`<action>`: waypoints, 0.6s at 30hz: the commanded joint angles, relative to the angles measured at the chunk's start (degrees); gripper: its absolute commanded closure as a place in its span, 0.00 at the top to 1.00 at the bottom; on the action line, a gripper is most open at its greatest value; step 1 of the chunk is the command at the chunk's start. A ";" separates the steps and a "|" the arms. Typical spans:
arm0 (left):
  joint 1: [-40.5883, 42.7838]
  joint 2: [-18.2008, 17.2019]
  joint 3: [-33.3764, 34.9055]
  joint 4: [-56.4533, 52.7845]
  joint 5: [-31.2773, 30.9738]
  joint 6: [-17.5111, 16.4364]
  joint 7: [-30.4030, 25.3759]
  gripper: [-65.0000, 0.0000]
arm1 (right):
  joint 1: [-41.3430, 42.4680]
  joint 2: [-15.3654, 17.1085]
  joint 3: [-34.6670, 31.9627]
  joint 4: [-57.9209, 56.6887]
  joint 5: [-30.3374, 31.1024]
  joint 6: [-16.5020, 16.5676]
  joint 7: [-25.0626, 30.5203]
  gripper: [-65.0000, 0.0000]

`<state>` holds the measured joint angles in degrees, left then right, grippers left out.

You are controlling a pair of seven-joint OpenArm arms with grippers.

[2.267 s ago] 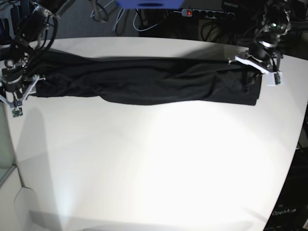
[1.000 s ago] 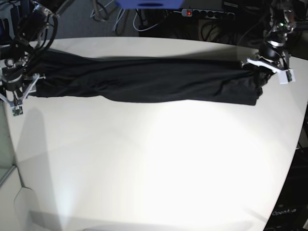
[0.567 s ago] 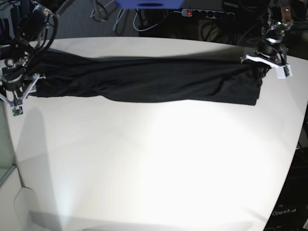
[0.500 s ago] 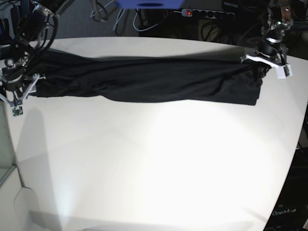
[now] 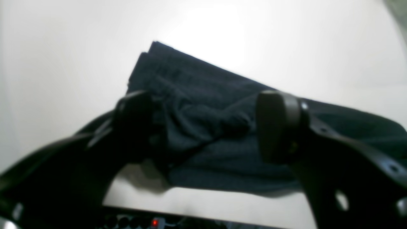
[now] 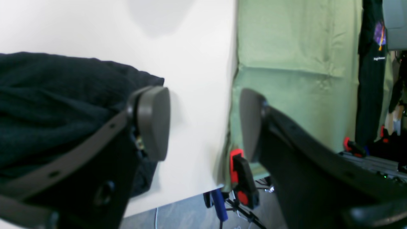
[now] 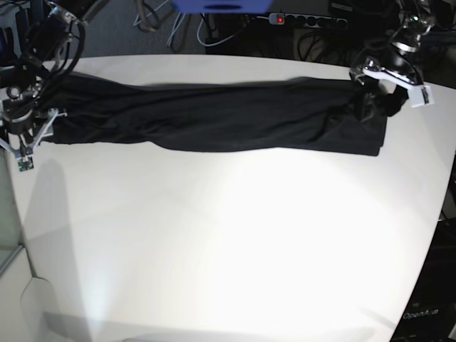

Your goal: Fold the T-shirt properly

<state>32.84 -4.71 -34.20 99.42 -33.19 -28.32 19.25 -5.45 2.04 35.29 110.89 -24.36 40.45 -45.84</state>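
Observation:
The black T-shirt (image 7: 214, 117) lies as one long, narrow band across the back of the white table (image 7: 228, 242). My left gripper (image 7: 388, 89) hovers over its right end with the jaws wide open. In the left wrist view the gripper (image 5: 205, 122) straddles a bunched fold of the T-shirt (image 5: 197, 92), which lies against the left finger (image 5: 133, 117). My right gripper (image 7: 25, 139) stands open at the shirt's left end. In the right wrist view the gripper (image 6: 202, 124) has nothing between its pads, and the T-shirt (image 6: 47, 95) lies just beside one finger.
The table's edge runs close by the right gripper, with a green cloth (image 6: 286, 47) and a red clamp (image 6: 238, 171) beyond it. A power strip (image 7: 299, 20) and cables lie behind the table. The table's right edge curves in near the left gripper.
My left gripper has opened and let go of the shirt's right end, shifting slightly toward the back. The shirt's end has settled on the table. The right arm has not moved.

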 commanded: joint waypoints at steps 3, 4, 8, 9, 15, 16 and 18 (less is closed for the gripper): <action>0.35 -0.43 -0.05 0.76 -0.61 -1.62 -1.35 0.62 | 0.49 0.64 -0.08 0.98 0.05 -0.45 0.79 0.51; 0.35 -0.43 -0.05 0.58 -0.61 -1.62 -1.35 0.59 | 0.49 0.64 -0.17 0.98 0.05 -0.45 0.79 0.51; -0.36 -0.43 0.04 -0.30 -0.52 -1.71 -1.18 0.44 | 0.49 0.46 -0.26 0.98 0.05 -0.45 0.79 0.51; -0.53 -0.43 0.04 -0.73 -0.52 -1.71 -0.39 0.41 | 0.49 0.46 -0.26 0.98 0.05 -0.45 0.79 0.51; -5.54 -0.43 -0.13 -1.35 0.71 -1.71 8.58 0.37 | 0.49 0.46 -0.26 0.98 0.05 -0.45 0.79 0.51; -6.51 -0.17 -0.22 -1.35 1.41 -1.71 10.16 0.37 | 0.49 0.46 -0.26 0.98 0.05 -0.45 0.79 0.51; -7.83 0.01 -0.22 -1.35 1.94 -1.71 12.36 0.37 | 0.49 0.46 -0.26 0.98 0.05 -0.45 0.79 0.51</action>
<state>25.04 -4.43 -34.13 97.06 -30.20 -29.65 33.26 -5.43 2.02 34.96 110.89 -24.36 40.45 -45.84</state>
